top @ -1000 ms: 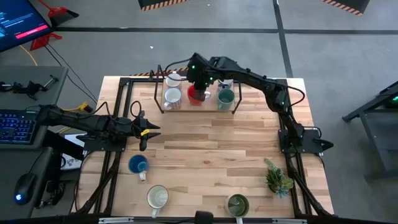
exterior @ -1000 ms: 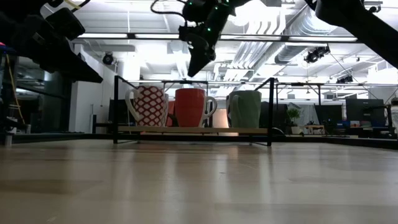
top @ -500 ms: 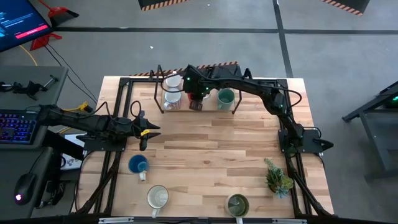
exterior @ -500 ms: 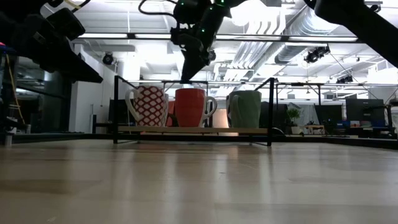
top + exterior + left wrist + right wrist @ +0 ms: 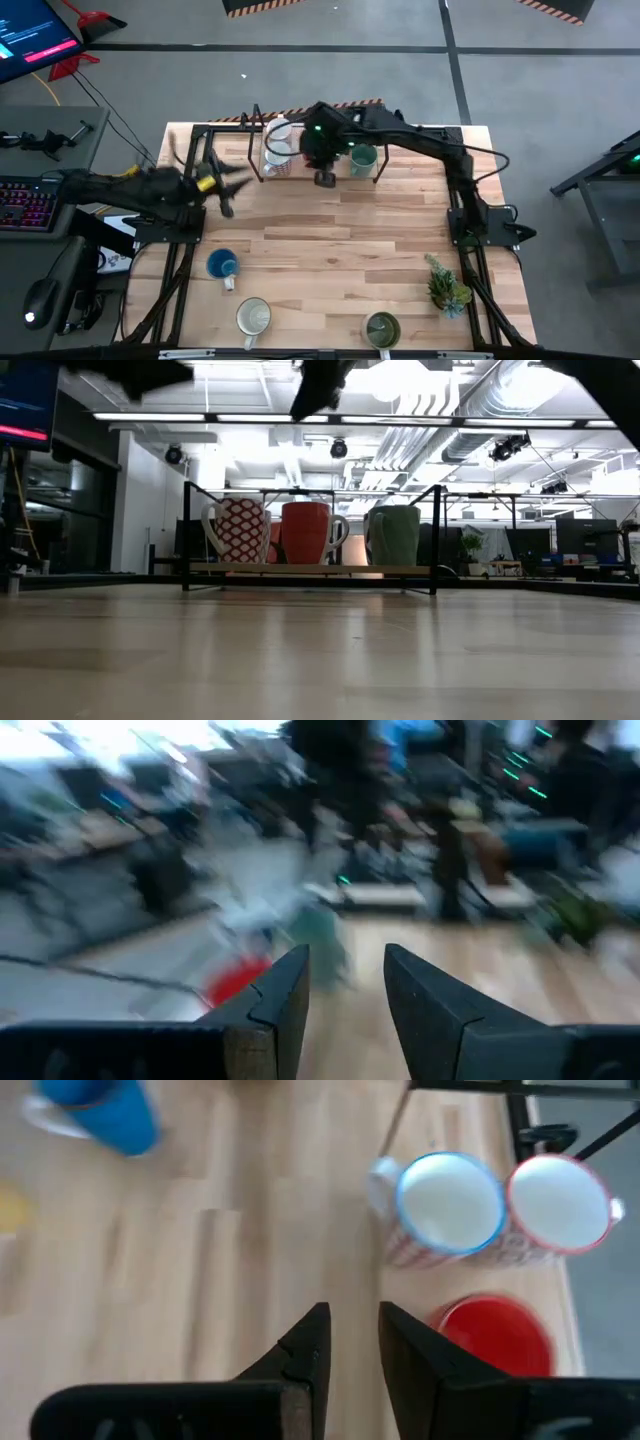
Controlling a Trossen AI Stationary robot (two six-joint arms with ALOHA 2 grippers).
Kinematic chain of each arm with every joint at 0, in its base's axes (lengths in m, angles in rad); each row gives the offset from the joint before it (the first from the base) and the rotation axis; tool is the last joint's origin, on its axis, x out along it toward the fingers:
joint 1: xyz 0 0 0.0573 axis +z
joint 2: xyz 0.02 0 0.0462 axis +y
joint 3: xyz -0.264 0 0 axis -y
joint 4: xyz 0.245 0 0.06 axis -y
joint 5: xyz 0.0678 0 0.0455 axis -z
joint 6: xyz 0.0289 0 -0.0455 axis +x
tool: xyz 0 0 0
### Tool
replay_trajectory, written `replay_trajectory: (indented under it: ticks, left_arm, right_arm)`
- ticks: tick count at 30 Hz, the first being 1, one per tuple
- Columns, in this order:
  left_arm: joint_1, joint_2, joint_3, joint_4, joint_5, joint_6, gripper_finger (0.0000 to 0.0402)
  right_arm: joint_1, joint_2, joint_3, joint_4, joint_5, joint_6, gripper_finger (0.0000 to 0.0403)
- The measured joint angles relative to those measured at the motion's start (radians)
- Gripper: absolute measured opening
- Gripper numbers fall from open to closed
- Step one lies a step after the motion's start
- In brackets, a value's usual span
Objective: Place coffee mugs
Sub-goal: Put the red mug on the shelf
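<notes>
A low wire rack [image 5: 310,569] at the table's far edge holds a red-patterned white mug [image 5: 240,530], a red mug [image 5: 305,532] and a teal green mug [image 5: 395,535], all upright on its shelf. My right gripper [image 5: 325,178] hovers open just in front of the rack, above the red mug [image 5: 495,1335], with nothing between its fingers [image 5: 300,1360]. Over the table's left side, my left gripper [image 5: 225,185] is raised, open and empty. A blue mug [image 5: 222,265], a cream mug [image 5: 253,317] and an olive mug [image 5: 382,327] stand near the front edge.
A small spiky potted plant [image 5: 447,285] stands at the right front. One more white mug sits in the rack's left part. Bare wood lies between the rack and the front mugs.
My right gripper has risen from the red mug in the rack and come toward the table's near edge; the mug stays in place. My left gripper has gone quickly up and turned.
</notes>
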Motion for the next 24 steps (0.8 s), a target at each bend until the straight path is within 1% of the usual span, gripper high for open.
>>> replay_trajectory:
  ticks: [3,5,7,9,12,14,16,19,22,24]
  left_arm:
    - [0.061,0.045,0.176,-0.043,-0.008,0.119,0.0122]
    - [0.11,0.092,0.315,-0.112,-0.002,0.179,0.012]
    - [0.161,0.159,0.473,-0.21,0.016,0.208,0.0116]
    - [0.209,0.24,0.64,-0.34,0.05,0.212,0.011]
    - [0.279,0.385,0.907,-0.557,0.132,0.179,0.01]
    - [0.321,0.488,1.074,-0.701,0.191,0.165,0.0094]
    - [0.361,0.591,1.212,-0.83,0.248,0.168,0.0091]
    - [0.423,0.735,1.34,-0.975,0.325,0.207,0.0088]
    - [0.486,0.859,1.37,-1.072,0.379,0.286,0.0088]
    - [0.526,0.928,1.371,-1.115,0.386,0.324,0.0088]
  right_arm:
    - [0.035,-0.076,-0.002,-0.088,-0.01,0.034,0.0066]
    - [0.056,-0.137,-0.002,-0.123,-0.002,0.054,0.0066]
    - [0.074,-0.197,-0.002,-0.141,0.035,0.072,0.0066]
    - [0.091,-0.251,-0.002,-0.149,0.052,0.075,0.0066]
    - [0.114,-0.325,-0.002,-0.179,0.065,0.083,0.0066]
    - [0.124,-0.358,-0.001,-0.222,0.065,0.096,0.0066]
    - [0.129,-0.372,-0.006,-0.281,0.083,0.115,0.0066]
    - [0.13,-0.397,-0.103,-0.301,0.135,0.14,0.0066]
    - [0.124,-0.455,-0.296,-0.3,0.169,0.15,0.0066]
    - [0.115,-0.515,-0.446,-0.296,0.187,0.182,0.0066]
